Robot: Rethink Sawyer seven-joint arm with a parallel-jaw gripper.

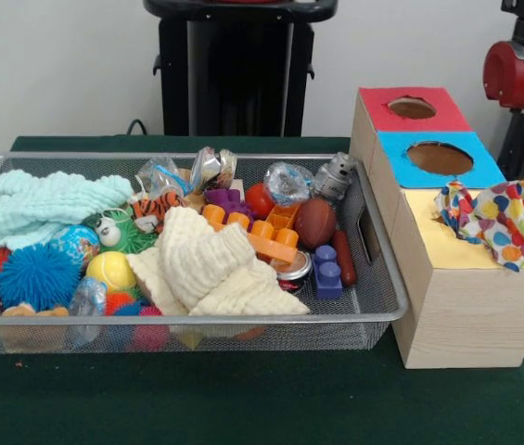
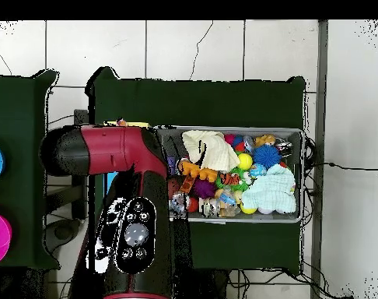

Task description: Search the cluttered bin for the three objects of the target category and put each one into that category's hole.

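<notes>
Front view: the wire bin [image 1: 377, 311] sits on the green table [image 1: 243, 408]. Just beside the bin, at its right end, stands the wooden box [image 1: 470, 311] with red, blue and yellow tops; a spotted cloth [image 1: 493, 218] lies on the yellow top, over its hole. Inside the bin: a cream cloth [image 1: 210, 269] at centre, a mint cloth [image 1: 44, 206] at left, orange blocks [image 1: 266, 236] behind the cream cloth. In the overhead view the arm [image 2: 134, 226] covers the box. Gripper hidden; grip state cannot be told.
</notes>
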